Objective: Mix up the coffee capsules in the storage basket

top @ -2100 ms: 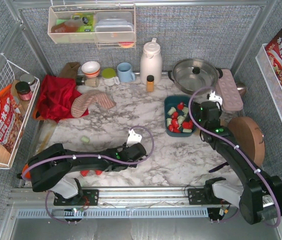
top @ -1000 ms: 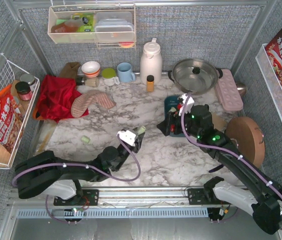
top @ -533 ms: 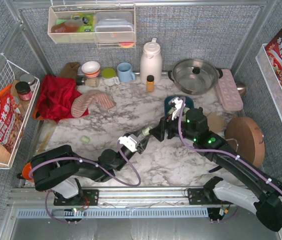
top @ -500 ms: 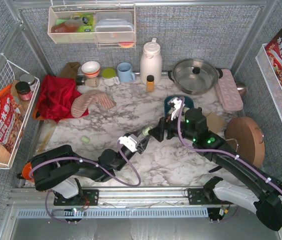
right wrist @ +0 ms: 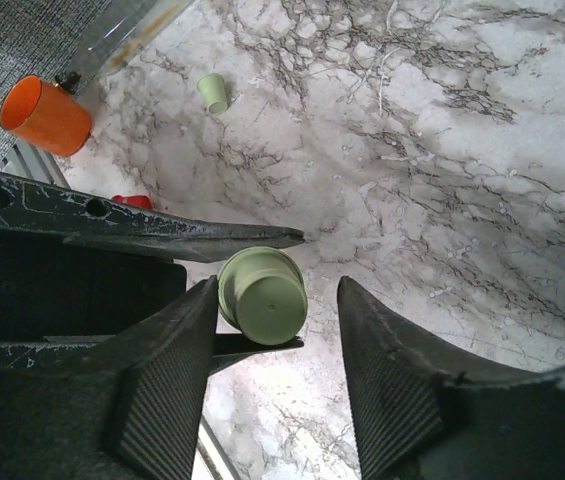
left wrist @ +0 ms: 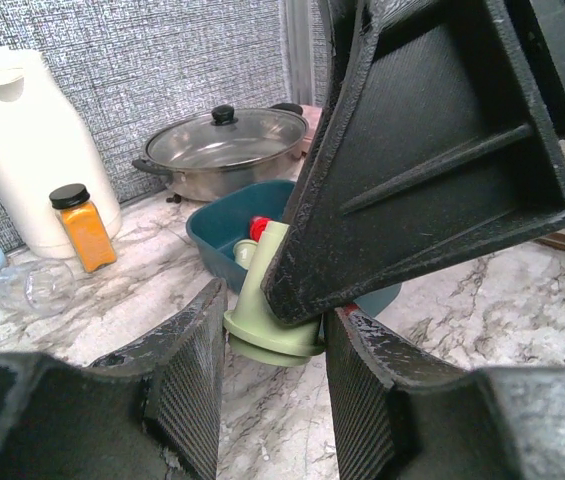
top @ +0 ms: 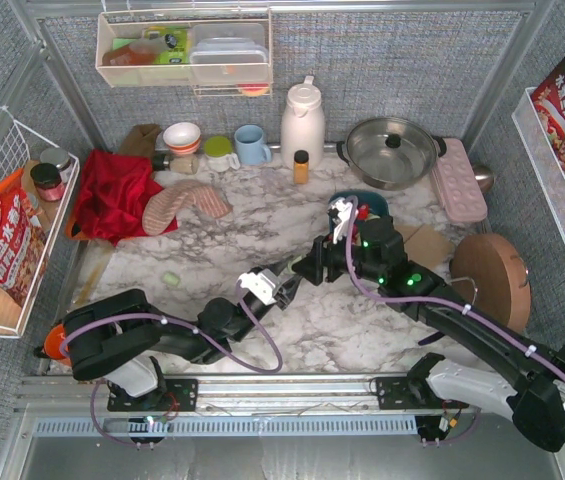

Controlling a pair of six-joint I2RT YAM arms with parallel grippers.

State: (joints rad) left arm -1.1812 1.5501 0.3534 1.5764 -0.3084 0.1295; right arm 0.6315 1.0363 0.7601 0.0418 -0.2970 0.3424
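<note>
**Mint-green pod (right wrist: pixel 262 297) hangs between two grippers, short of the basket (left wrist: pixel 209 236)**

Ribbed black pads of the left gripper (left wrist: pixel 272 322) pinch the green pod by its flared rim. The right gripper (right wrist: pixel 277 292) brackets the same pod with jaws apart, and a gap shows on one side, so it has no grip there. The pod hangs over the veined marble table (top: pixel 212 240), at the centre of the top view. The teal basket, smooth plastic with rounded corners, sits mid-frame in the left wrist view with a red pod (left wrist: pixel 259 225) inside. I judge the job partway done. A loose green pod (right wrist: pixel 214 92) lies upper left in the right wrist view, and a stray red pod (right wrist: pixel 134 202) lies at the left edge.
</note>
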